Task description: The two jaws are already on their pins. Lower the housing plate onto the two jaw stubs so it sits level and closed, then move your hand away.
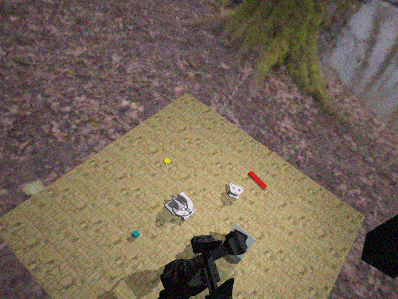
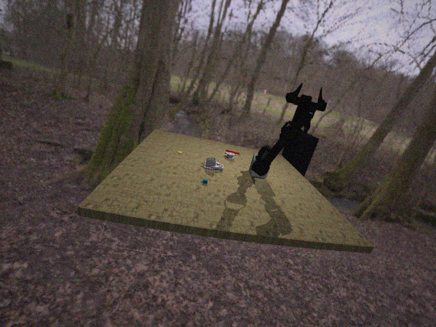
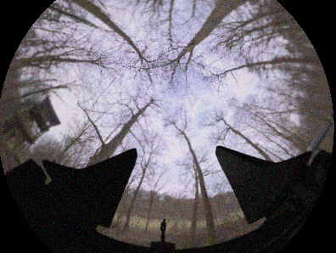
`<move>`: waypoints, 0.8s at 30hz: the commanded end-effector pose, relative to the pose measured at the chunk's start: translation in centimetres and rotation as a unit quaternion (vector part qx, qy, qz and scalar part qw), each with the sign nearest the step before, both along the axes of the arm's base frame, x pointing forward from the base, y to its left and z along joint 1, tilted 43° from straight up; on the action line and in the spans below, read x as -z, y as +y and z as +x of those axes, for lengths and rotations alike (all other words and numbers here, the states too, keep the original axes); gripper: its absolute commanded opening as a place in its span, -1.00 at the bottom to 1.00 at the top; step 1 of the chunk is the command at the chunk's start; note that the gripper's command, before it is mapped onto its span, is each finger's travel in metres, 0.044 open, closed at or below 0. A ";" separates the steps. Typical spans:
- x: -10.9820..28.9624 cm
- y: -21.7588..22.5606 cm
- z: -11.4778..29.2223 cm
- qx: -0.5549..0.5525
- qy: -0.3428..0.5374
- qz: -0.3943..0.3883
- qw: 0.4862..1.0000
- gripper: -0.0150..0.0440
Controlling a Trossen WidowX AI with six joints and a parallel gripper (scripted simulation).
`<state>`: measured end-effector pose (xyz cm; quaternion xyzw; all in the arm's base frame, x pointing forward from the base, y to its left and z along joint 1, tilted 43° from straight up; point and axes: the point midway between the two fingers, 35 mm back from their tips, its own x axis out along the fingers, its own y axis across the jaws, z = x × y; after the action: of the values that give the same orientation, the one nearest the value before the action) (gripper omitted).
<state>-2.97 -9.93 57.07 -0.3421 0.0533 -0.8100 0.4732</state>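
Observation:
A larger white and grey assembly (image 1: 188, 200) (image 2: 210, 162) rests on the table (image 1: 112, 192) (image 2: 147, 197), with curved parts standing up from its base. A separate smaller white piece (image 1: 236, 186) (image 2: 229, 154) with a flat, roughly fan-shaped top and two round holes sits apart from it, towards the red bar. I cannot tell for certain which is the housing plate; the jaws and pins are too small to make out. My gripper (image 2: 311, 86) (image 3: 176, 151) is open and empty. It is raised high, far from both white parts, with its fingers pointing up to the sky.
A red bar (image 1: 257, 179) (image 2: 232, 152) lies beside the smaller white piece. A yellow tile (image 1: 167, 160) (image 2: 179, 152) and a teal cube (image 1: 136, 233) (image 2: 205, 181) lie elsewhere. My arm stands on a grey slab (image 1: 251, 239). A large black block (image 1: 382, 246) (image 2: 302, 154) is at the right.

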 end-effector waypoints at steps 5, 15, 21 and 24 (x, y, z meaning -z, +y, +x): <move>2.0 -4.9 -2.8 -0.036 -0.056 0.061 0.996 1.00; 5.1 -10.5 -4.9 -0.076 -0.116 0.132 0.981 1.00; 7.5 -14.0 -5.8 -0.096 -0.145 0.181 0.968 1.00; 8.9 -15.7 -6.0 -0.106 -0.158 0.206 0.960 1.00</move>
<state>-8.53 -23.57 49.85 -0.1416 0.0959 -0.7780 0.6045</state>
